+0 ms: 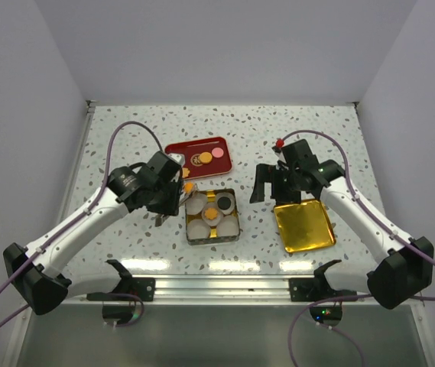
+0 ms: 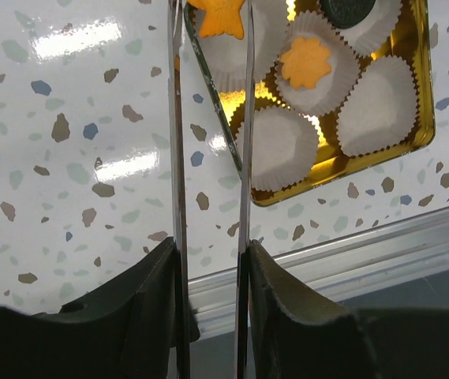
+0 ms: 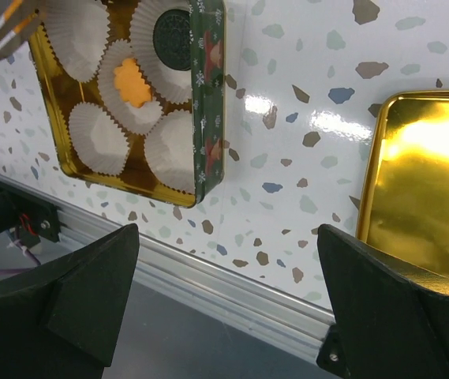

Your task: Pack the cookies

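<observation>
My left gripper (image 1: 170, 193) (image 2: 211, 253) is shut on metal tweezers (image 2: 178, 158), whose tips pinch an orange flower-shaped cookie (image 2: 220, 16) (image 1: 189, 186) over the left edge of the green-and-gold tin (image 1: 212, 238) (image 2: 423, 95). In the tin, white paper cups hold an orange cookie (image 1: 212, 216) (image 2: 305, 61) (image 3: 132, 82) and a dark cookie (image 1: 223, 203) (image 3: 173, 33). A red tray (image 1: 177, 147) behind holds orange (image 1: 205, 157) and pink (image 1: 218, 153) cookies. My right gripper (image 1: 274, 187) (image 3: 228, 237) is open and empty, right of the tin.
The tin's gold lid (image 1: 303, 224) (image 3: 429, 189) lies upside down right of the tin, under my right arm. The table's metal front rail (image 1: 217, 284) runs close below the tin. White walls enclose the table.
</observation>
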`<state>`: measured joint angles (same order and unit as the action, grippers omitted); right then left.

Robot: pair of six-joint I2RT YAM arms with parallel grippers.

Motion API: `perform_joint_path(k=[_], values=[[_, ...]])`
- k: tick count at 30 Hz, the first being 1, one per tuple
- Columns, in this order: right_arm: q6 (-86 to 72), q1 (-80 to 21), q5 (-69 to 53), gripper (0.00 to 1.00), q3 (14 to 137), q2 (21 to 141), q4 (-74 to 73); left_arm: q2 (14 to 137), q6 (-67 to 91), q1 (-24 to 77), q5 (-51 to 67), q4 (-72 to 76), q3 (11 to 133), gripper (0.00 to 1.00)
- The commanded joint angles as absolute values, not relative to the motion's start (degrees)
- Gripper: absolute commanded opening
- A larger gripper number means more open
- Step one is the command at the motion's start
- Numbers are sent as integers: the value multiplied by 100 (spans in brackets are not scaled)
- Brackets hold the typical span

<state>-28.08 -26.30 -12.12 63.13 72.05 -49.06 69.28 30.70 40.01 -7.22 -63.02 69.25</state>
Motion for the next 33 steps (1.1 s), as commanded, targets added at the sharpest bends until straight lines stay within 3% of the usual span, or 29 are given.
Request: perform_joint_path(k=[1,33], values=[[-2988,-2637,-1432,99,6574,7251,-4711,6636,2971,4087,-536,-6064,6698,14],[-3349,-2646,-1626,98,5889,6935,-4473,5994,3717,4755,-738,-6170,6267,15]])
